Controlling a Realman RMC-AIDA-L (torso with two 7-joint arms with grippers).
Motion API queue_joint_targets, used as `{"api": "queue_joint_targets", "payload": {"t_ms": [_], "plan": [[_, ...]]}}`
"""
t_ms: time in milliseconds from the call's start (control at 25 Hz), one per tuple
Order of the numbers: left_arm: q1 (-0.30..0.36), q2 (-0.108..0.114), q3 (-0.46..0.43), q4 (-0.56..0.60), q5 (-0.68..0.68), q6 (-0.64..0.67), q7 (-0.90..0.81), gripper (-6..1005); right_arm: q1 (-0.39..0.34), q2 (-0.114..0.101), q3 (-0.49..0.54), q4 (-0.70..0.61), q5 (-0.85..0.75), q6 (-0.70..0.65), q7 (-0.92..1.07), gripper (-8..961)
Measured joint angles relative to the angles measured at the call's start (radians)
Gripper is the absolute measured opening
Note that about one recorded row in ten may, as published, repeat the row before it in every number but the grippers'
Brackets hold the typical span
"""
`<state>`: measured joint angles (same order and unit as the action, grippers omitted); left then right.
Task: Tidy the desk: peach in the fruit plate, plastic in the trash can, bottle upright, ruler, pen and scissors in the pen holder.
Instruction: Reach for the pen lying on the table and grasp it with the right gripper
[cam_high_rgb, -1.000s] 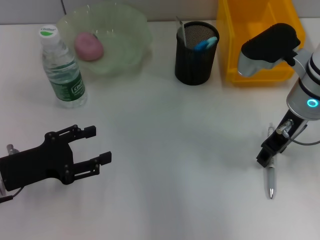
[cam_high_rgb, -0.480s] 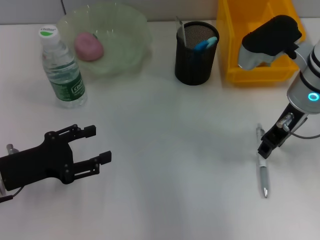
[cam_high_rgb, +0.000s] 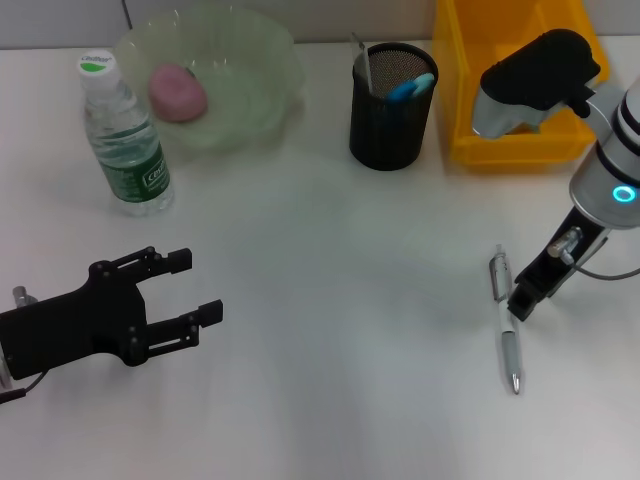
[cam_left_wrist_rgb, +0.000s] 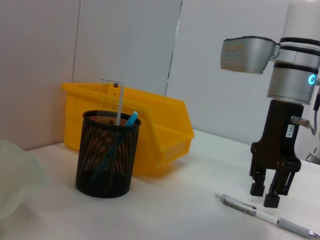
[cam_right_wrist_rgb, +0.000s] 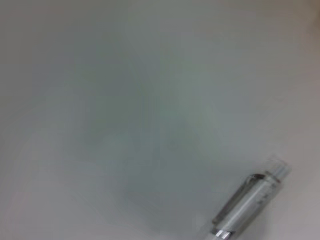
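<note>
The silver pen (cam_high_rgb: 505, 320) lies flat on the white desk at the right; its clip end (cam_right_wrist_rgb: 250, 207) shows in the right wrist view. My right gripper (cam_high_rgb: 520, 305) points down just right of the pen, half open and holding nothing; the left wrist view shows this right gripper (cam_left_wrist_rgb: 265, 196) behind the pen (cam_left_wrist_rgb: 265, 218). The bottle (cam_high_rgb: 125, 140) stands upright. In the green fruit plate (cam_high_rgb: 255, 60) lies the pink peach (cam_high_rgb: 178, 93). The black mesh pen holder (cam_high_rgb: 392, 110) holds a clear ruler (cam_left_wrist_rgb: 114, 102) and a blue handle. My left gripper (cam_high_rgb: 200, 290) rests open at the lower left. The plastic is out of view.
A yellow bin (cam_high_rgb: 470, 90) stands at the back right, beside the pen holder and partly behind my right arm. Bare desk lies between the two grippers. The bottle is close to the plate's left side.
The pen has slid and turned to the left over the desk. My right gripper has shifted a little left and now stands beside the pen, not over it. The left arm is still.
</note>
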<state>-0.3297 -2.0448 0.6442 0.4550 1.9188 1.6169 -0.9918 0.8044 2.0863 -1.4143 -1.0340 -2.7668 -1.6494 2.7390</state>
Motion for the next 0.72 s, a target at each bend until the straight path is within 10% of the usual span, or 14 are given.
{"api": "queue_joint_targets", "payload": {"t_ms": [720], "plan": [[0.003, 0.001, 0.001, 0.014, 0.006, 0.005, -0.005, 788, -0.004, 0.002, -0.04, 0.002, 0.056, 0.021, -0.009, 449]]}}
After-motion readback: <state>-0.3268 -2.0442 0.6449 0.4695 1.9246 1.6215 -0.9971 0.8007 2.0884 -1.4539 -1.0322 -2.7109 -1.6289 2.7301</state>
